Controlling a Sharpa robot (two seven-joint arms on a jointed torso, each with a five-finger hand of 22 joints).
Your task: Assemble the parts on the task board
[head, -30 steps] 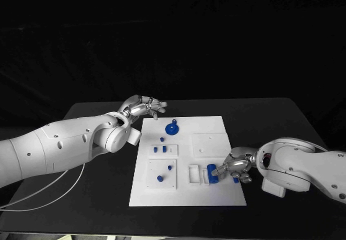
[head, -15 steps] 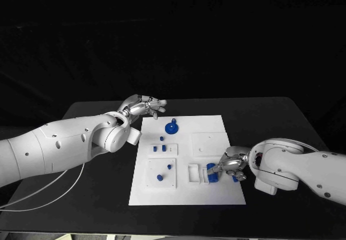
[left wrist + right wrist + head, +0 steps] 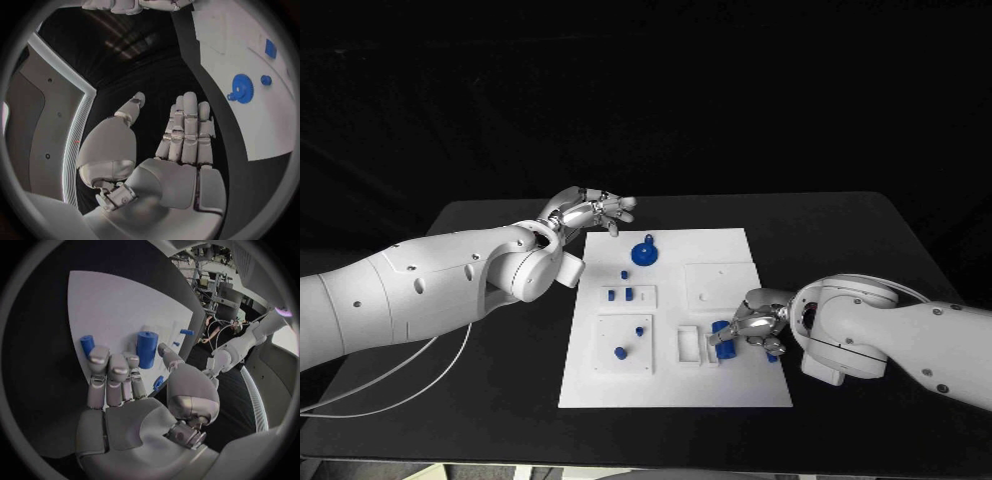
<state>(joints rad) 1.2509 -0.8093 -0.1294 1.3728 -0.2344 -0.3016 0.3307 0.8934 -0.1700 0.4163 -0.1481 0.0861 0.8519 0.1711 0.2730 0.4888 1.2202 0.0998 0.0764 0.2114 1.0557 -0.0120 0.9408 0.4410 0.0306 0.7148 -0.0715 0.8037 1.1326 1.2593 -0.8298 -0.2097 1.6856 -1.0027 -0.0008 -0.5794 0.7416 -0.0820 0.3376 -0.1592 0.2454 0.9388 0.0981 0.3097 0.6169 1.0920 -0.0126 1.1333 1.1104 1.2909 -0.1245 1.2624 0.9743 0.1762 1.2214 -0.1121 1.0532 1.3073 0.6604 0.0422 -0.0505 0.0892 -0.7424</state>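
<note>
Board (image 3: 678,385) lies mid-table (image 3: 473,400). Right hand (image 3: 750,330) sits over the board's right edge, thumb and fingers part open above an upright blue cylinder (image 3: 146,349) that stands on the board; a second blue peg (image 3: 87,344) stands just beside the fingertips. Left hand (image 3: 589,212) hangs off the board's far left corner, fingers straight and apart, holding nothing. Blue gear (image 3: 646,255) lies near the far edge; small blue parts (image 3: 626,295) sit mid-board.

I see my left hand (image 3: 593,212) raised, fingers straight and apart, empty; my right hand (image 3: 753,327) reaches low, fingers half curled.
</note>
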